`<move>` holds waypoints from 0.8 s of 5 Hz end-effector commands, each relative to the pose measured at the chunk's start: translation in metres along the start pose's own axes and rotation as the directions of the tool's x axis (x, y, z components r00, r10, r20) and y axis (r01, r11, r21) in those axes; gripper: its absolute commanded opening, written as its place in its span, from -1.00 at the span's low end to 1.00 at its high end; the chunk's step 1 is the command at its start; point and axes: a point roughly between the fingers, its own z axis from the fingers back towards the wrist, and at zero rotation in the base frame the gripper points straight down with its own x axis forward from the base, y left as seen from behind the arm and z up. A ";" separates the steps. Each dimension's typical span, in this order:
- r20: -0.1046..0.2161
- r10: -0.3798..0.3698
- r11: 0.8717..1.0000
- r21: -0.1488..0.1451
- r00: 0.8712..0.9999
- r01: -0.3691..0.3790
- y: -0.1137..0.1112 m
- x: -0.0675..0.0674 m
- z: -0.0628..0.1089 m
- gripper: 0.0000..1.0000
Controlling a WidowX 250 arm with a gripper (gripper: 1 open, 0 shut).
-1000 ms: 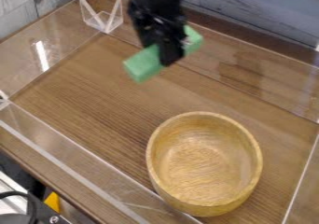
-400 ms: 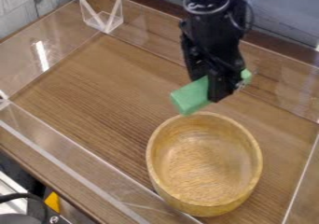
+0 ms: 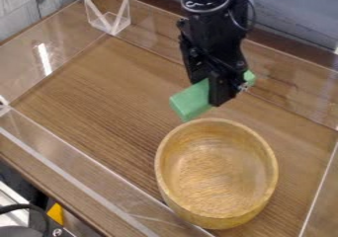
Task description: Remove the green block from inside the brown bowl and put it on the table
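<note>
Near the table's (image 3: 93,93) front right corner sits the brown bowl (image 3: 218,172), holding nothing. Above its far rim, the gripper (image 3: 218,88) clenches the green block (image 3: 195,101) off the wood-grain surface; clear acrylic walls (image 3: 79,172) edge it.

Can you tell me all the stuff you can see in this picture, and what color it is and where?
block: one, green, held in the gripper above the table, just past the bowl's far rim
bowl: one, light tan wood, empty, on the table toward the near right
table: one, brown wood grain, under everything
clear walls: see-through, standing around the table's edges
clear stand: one, see-through, V-shaped, at the far left corner
gripper: one, black, pointing down, shut on the block
arm: one, black, coming down from the top of the picture
</note>
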 end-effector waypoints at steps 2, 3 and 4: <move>0.058 0.147 0.986 0.072 0.987 -0.151 0.054 -0.021 0.015 -1.00; 0.067 0.191 0.976 0.092 0.979 -0.197 0.085 -0.038 0.012 -1.00; 0.076 0.221 0.968 0.107 0.972 -0.229 0.107 -0.047 0.005 -1.00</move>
